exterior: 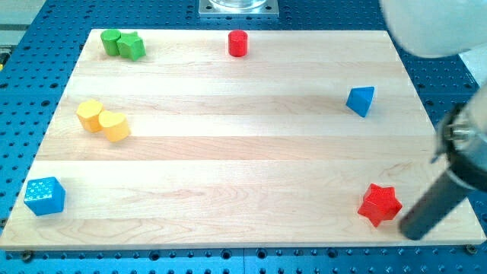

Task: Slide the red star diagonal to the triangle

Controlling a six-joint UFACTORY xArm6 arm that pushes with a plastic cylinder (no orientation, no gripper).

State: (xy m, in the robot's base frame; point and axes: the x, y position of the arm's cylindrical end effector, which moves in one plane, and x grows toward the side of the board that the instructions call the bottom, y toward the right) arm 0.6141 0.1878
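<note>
red star: near the view's bottom right corner of the surface, lying flat; chunky five-pointed shape, no clear long axis; one point aims toward the view's top, one toward the rod at the view's right.
my tip: just beside the red star, at its lower right; a narrow gap seems to show between them, contact can't be told for sure.
rod: dark, matte, straight, slants up to the view's right edge; blurred.
pincer: none on this arm, just the rod, so no apart/together state to tell.
blue triangle: wedge shape, at the view's right, well above the red star, well apart from it.
red cylinder: upright, near the top edge, about mid-width.
green blocks: two, touching, top left; left one round, right one looks star-like.
yellow blocks: two, touching, at the view's left; rounded, exact shapes unclear.
blue cube: bottom left corner, speckled top face.
surface: pale wood board, grain runs left-right, sits on a blue perforated base.
</note>
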